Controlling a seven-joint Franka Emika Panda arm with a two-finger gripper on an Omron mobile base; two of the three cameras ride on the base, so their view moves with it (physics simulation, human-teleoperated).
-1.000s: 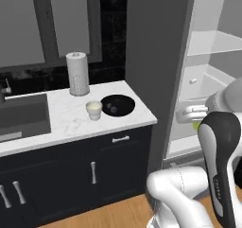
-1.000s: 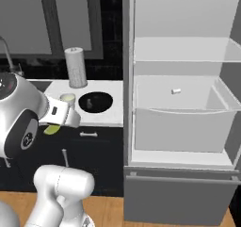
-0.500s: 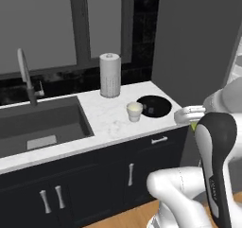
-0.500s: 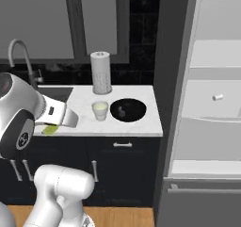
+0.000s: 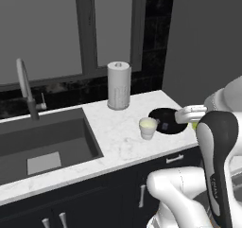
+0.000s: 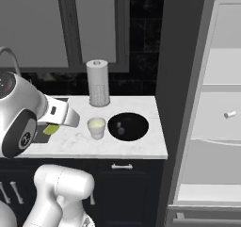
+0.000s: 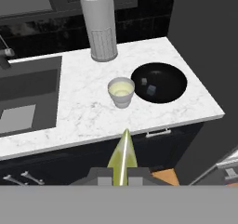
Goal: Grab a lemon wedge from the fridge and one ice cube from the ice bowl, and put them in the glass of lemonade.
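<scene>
My gripper (image 7: 120, 174) is shut on the lemon wedge (image 7: 123, 154), a thin yellow-green sliver standing up between the finger tips. It hangs in the air in front of the counter's front edge, short of the glass of lemonade (image 7: 121, 91), a small whitish cup. The black ice bowl (image 7: 159, 82) sits just right of the cup with a couple of ice cubes (image 7: 151, 89) in it. From the right base view, the gripper (image 6: 52, 128) with the wedge (image 6: 51, 129) is left of the cup (image 6: 96, 127) and bowl (image 6: 128, 126). The fridge (image 6: 221, 117) stands open on the right.
A tall perforated grey-white cylinder (image 7: 98, 25) stands behind the cup. The dark sink basin (image 5: 42, 142) and its faucet (image 5: 26, 87) take the counter's left part. A small pale piece (image 6: 229, 114) lies on a fridge shelf. Dark navy cabinets (image 6: 122, 183) run below the marble counter (image 7: 83, 116).
The base has driven left, so both base views have shifted from the open fridge to the counter and sink. The gripper stays shut on the lemon wedge.
</scene>
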